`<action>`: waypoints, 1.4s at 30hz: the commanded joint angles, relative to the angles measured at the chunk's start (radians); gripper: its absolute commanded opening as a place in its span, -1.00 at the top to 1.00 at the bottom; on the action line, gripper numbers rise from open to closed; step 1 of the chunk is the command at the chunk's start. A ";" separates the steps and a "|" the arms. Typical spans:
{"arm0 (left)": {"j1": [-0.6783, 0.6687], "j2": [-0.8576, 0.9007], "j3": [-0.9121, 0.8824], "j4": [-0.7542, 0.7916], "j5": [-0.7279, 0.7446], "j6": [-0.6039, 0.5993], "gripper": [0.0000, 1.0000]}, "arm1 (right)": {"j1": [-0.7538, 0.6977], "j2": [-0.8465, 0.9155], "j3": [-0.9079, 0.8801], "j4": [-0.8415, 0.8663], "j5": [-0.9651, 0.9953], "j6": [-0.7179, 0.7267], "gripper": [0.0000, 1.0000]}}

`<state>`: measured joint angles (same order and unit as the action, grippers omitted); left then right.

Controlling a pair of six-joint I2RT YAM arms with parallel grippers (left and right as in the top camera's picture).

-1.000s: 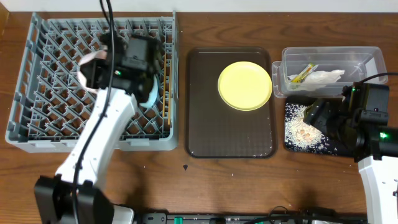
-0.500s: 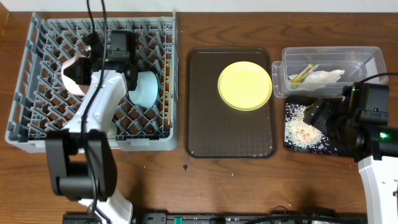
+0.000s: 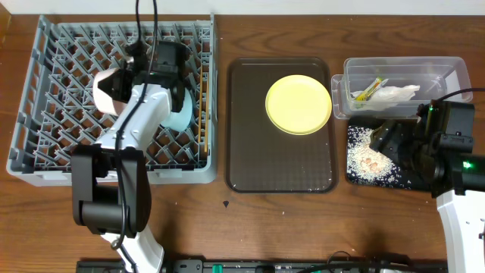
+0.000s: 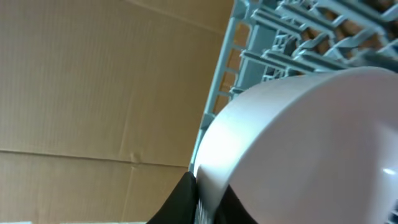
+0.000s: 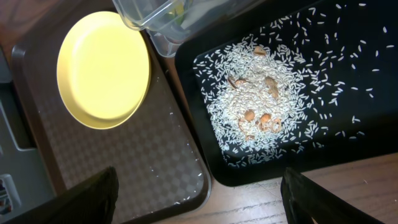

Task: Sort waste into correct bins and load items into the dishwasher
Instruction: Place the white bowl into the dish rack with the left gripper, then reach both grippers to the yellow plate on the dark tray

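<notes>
One smooth round white bowl [image 4: 298,137] in left tool [image 3: 132,77], over grey lattice rack [image 3: 45,114]; right tool [image 5: 202,202] spread wide.

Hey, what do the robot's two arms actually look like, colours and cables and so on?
Both arms have white rounded links with black joints and wrist housings. Black cables run off the wrist of the left arm. The right arm carries a small green light. Its claw has dark fingers.
</notes>
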<state>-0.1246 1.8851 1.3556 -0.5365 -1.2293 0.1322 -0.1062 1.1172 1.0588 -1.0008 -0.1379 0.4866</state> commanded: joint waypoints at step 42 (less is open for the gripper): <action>-0.455 -0.168 -0.007 0.045 1.326 -0.519 -0.08 | 0.029 0.006 0.005 0.026 -0.312 -0.219 -0.33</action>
<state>-0.5705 1.7027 1.3521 -0.4919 0.0666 -0.3317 -0.1024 1.1175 1.0584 -0.9787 -0.2497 0.3935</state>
